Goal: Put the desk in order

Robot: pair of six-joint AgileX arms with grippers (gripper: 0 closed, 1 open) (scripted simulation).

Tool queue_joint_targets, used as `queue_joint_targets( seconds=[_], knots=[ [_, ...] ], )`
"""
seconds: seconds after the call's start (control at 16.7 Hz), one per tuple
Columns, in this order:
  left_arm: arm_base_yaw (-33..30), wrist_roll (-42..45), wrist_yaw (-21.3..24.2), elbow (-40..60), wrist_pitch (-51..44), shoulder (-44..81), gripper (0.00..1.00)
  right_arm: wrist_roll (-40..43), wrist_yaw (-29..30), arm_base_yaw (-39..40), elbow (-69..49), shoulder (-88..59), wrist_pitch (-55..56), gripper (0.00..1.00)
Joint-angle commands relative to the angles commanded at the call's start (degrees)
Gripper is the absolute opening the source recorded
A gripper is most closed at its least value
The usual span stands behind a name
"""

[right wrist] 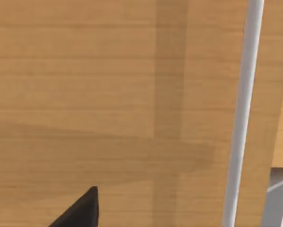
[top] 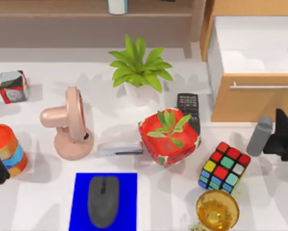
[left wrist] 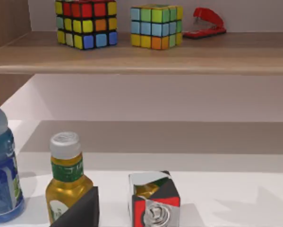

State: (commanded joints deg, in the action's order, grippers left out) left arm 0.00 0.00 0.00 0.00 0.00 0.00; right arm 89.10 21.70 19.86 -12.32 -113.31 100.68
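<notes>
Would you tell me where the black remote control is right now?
In the top view the remote control lies right of centre on the desk, behind the red plant pot.

place: rendered office/home desk | signs: mouse (top: 103, 200) on mat (top: 81, 202), stapler (top: 118, 148), fan (top: 69, 122), plants, shelf (left wrist: 146, 54), open drawer (top: 254, 45)

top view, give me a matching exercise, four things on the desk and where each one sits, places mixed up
Things:
1. mouse
2. remote
3. stapler
4. gold cup

Places:
A. between the fan and the red planter
B. on the blue mat
C. in front of the rubik's cube
D. behind the red planter

Pairs: 1-B, 2-D, 3-A, 4-C
</notes>
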Motion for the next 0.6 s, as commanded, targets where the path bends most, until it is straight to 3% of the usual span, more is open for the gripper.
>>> queue_joint_targets(
  seconds=[0.6],
  knots=[
    [0.0,0.0,0.0,0.0,0.0,0.0,1.0,0.02,-2.18,-2.2,-5.4,-0.94,-4.42,1.0]
  ],
)
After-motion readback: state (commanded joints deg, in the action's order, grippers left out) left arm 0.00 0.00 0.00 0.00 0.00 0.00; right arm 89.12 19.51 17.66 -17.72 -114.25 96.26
